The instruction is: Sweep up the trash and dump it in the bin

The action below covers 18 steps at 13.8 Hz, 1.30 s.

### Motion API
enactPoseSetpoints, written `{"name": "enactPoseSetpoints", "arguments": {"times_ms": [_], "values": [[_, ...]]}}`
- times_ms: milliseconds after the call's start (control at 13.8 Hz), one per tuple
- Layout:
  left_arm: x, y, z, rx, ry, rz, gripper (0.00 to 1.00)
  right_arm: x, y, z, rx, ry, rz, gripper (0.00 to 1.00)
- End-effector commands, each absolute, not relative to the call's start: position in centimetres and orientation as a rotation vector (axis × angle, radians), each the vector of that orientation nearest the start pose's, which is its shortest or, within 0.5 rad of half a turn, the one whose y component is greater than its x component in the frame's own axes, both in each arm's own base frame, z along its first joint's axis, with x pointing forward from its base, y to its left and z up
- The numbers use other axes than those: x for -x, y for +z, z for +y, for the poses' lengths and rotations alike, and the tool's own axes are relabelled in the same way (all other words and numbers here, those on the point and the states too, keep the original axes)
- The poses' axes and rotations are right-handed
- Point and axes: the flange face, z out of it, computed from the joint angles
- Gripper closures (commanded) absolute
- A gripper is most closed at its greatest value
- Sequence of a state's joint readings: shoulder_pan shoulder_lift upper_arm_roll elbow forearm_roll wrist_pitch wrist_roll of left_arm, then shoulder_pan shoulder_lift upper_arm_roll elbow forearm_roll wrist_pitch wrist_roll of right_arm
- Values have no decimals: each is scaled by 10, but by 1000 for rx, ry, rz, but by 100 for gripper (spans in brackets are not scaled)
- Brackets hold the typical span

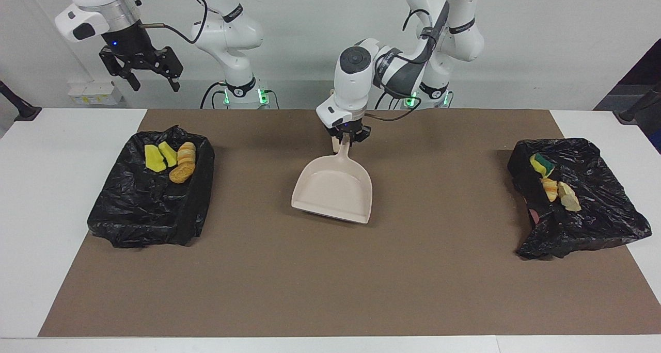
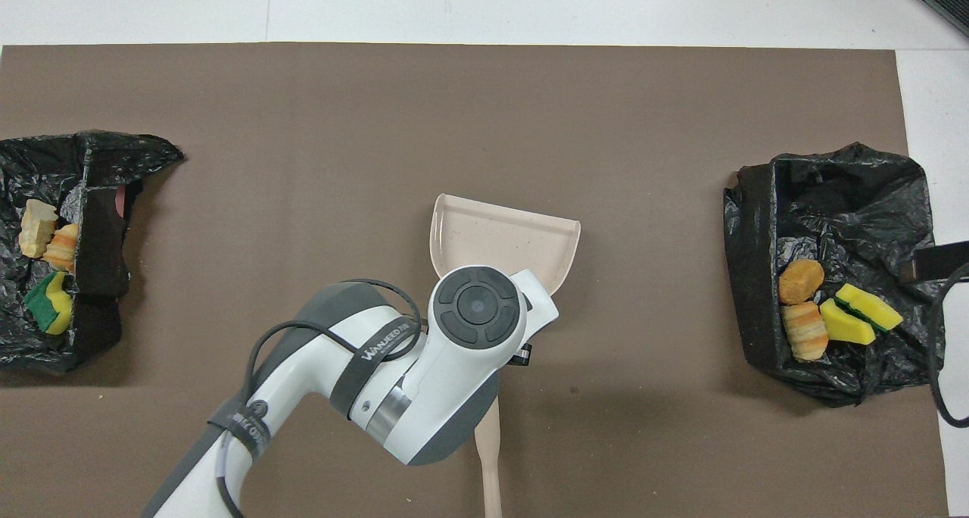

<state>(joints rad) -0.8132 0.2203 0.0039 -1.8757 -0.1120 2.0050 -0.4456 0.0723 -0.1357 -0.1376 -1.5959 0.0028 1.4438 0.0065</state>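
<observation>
My left gripper (image 1: 347, 138) is shut on the handle of the beige dustpan (image 1: 333, 190), which is empty and slopes down over the middle of the mat. In the overhead view the left arm covers the handle and only the pan (image 2: 506, 234) shows. Trash lies in both black-lined bins. Yellow sponge pieces (image 1: 155, 157) and bread-like chunks (image 1: 183, 168) are in the bin (image 1: 134, 213) at the right arm's end. A green-yellow sponge (image 1: 541, 163) and pale chunks (image 1: 562, 193) sit in the bin (image 1: 604, 208) at the left arm's end. My right gripper (image 1: 140, 69) waits open, high over that arm's end.
The beige brush (image 2: 490, 457) lies on the brown mat (image 1: 330, 281) near the robots, its bristle end hidden under the left arm. The two bins (image 2: 848, 192) (image 2: 98, 162) flank the mat's ends. White table (image 1: 51, 188) borders the mat.
</observation>
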Motion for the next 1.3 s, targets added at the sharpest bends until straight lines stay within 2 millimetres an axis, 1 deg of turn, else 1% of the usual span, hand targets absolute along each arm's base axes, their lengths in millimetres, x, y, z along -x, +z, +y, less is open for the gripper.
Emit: {"name": "enactPoseSetpoints", "arguments": {"times_ms": [0, 72, 144, 217, 289, 433, 506, 578, 722, 795, 867, 939, 1011, 1156, 1228], "values": [[-406, 360, -469, 3130, 204, 467, 100, -497, 672, -44, 3151, -14, 65, 0], [-411, 363, -467, 3139, 188, 454, 55, -499, 670, -43, 3154, -31, 56, 0], [-418, 367, -462, 3146, 179, 431, 1, -500, 669, -42, 3156, -31, 60, 0], [-430, 375, -450, 3158, 159, 399, 0, -501, 668, -42, 3156, -40, 58, 0], [-446, 384, -430, 3170, 153, 353, 0, -504, 669, -42, 3157, -72, 53, 0], [-471, 404, -397, 3194, 133, 262, 0, -504, 669, -42, 3154, -67, 55, 0], [-484, 407, -380, 3201, 120, 211, 0, -503, 670, -42, 3151, -58, 55, 0], [-503, 408, -358, 3205, 98, 144, 0, -502, 671, -43, 3147, -58, 59, 0], [-540, 415, -303, 3220, 63, 13, 0, -501, 671, -40, 3157, -50, 48, 0], [-557, 430, -276, 3232, 25, 31, 0, -501, 671, -42, 3153, -53, 53, 0], [-567, 437, -255, 3236, 8, 103, 0, -501, 671, -44, 3144, -53, 59, 0], [-575, 449, -231, 3240, -26, 157, 0, -501, 670, -41, 3144, -51, 56, 0], [-583, 454, -207, 3239, -41, 191, 0, -501, 670, -40, 3142, -51, 58, 0], [-587, 471, -169, 3235, -53, 249, 0, -501, 671, -40, 3141, -53, 56, 0], [-588, 479, -148, 3235, -53, 247, 0, -501, 670, -40, 3141, -51, 51, 0]]}}
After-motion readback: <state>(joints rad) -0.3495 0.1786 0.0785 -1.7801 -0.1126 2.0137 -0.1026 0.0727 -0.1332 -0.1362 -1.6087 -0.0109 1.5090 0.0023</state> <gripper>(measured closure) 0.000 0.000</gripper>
